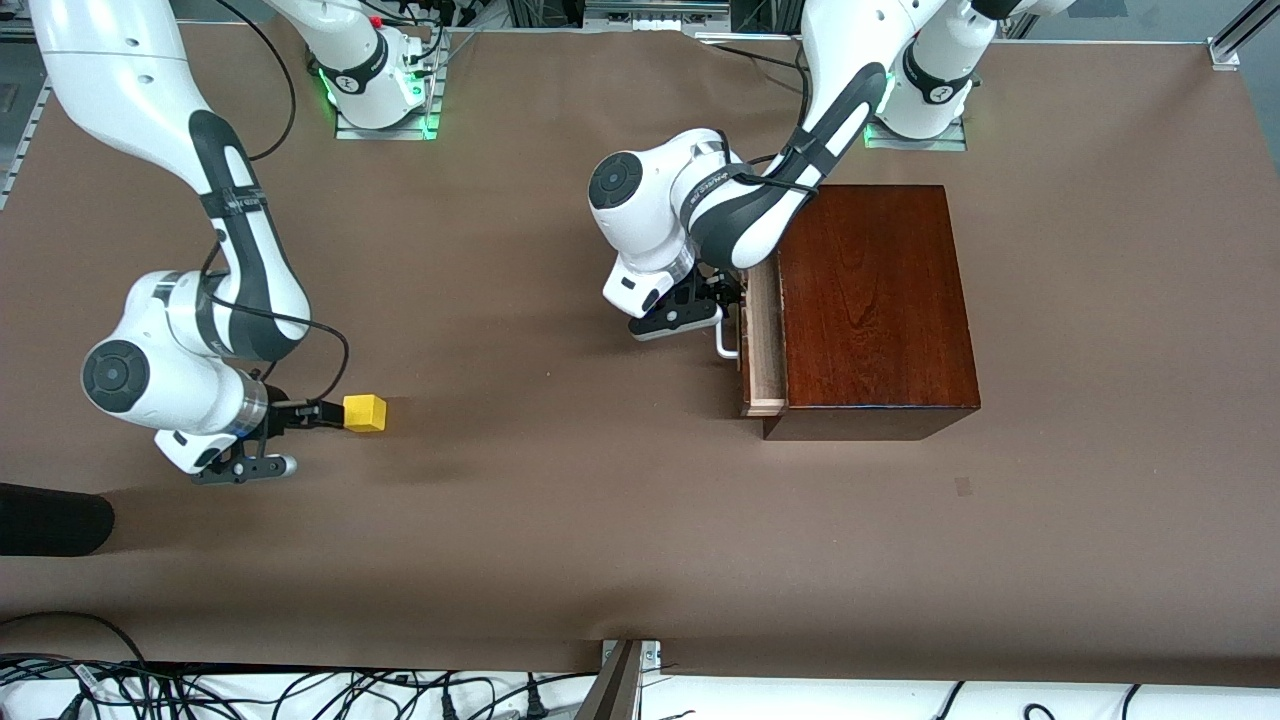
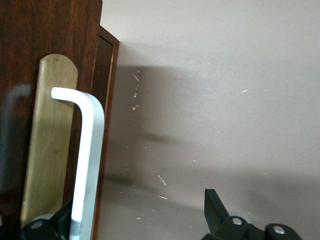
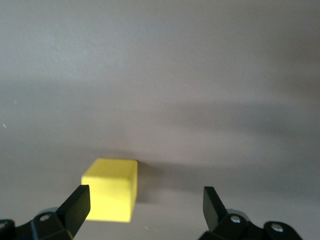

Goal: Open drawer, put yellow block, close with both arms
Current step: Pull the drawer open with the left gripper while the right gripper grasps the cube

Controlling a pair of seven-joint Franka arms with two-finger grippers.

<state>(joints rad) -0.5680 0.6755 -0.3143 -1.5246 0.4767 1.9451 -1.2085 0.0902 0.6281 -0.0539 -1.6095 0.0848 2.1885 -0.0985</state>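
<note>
Showing wide jaws, wrist views place left gripper [image 2: 145, 220] at drawer handle [image 2: 87, 155], right gripper [image 3: 145, 207] beside yellow block [image 3: 111, 189].

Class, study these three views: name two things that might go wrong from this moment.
1. The open right gripper has the small bright yellow cube off-centre, beside one finger; closing may push it away.
2. The open left gripper has one finger at the white U-shaped bar handle of the barely open light-wood drawer; pulling may slip.
</note>
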